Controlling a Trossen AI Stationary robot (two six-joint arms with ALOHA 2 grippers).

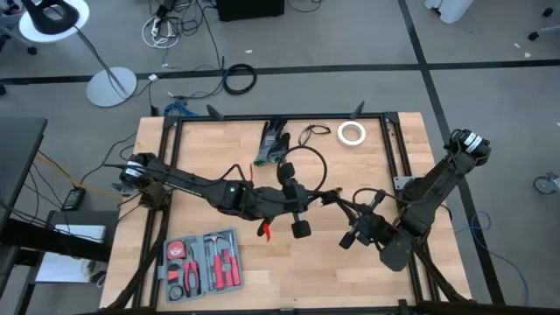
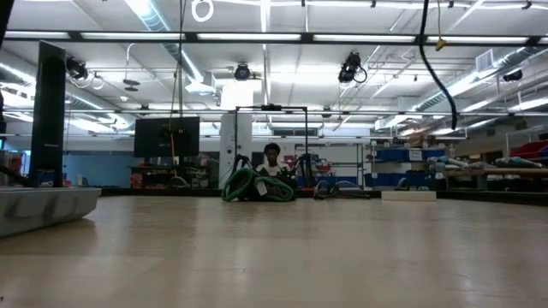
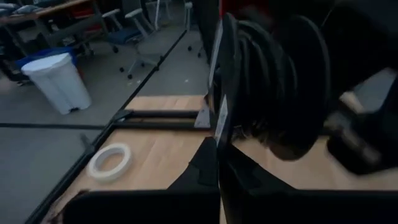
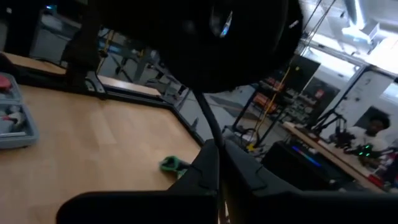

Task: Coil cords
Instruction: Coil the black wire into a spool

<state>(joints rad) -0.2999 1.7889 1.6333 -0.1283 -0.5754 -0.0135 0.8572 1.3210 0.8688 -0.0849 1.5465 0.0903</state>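
My left gripper [image 1: 308, 199] is over the table's middle, shut on a round bundle of thin black cord [image 3: 273, 81], which fills its wrist view. A tail of that cord [image 1: 334, 201] runs across to my right gripper [image 1: 352, 217], which is shut on it. In the right wrist view the tail [image 4: 208, 121] rises from the fingers to the dark bundle [image 4: 211, 37]. A loose loop of black cord [image 1: 308, 162] arcs just beyond the left gripper. A smaller loop [image 1: 311, 133] lies near the far edge. My left gripper pinches the bundle at its rim [image 3: 222, 134] between its two fingers. The bundle stands on edge past the fingertips, clear of the table. The bundle itself hides the exact place of contact. My right gripper pinches the single thin tail [image 4: 210, 138] between its two fingertips. The fingers lie roughly along the cord. The tail runs nearly straight from the fingers to the bundle, off the table.
A white tape roll [image 1: 352, 133] lies at the far right and also shows in the left wrist view [image 3: 110, 162]. A green and black item [image 1: 271, 144] lies at the far middle. An open grey tool case [image 1: 203, 262] sits near left. Red tools lie inside it.
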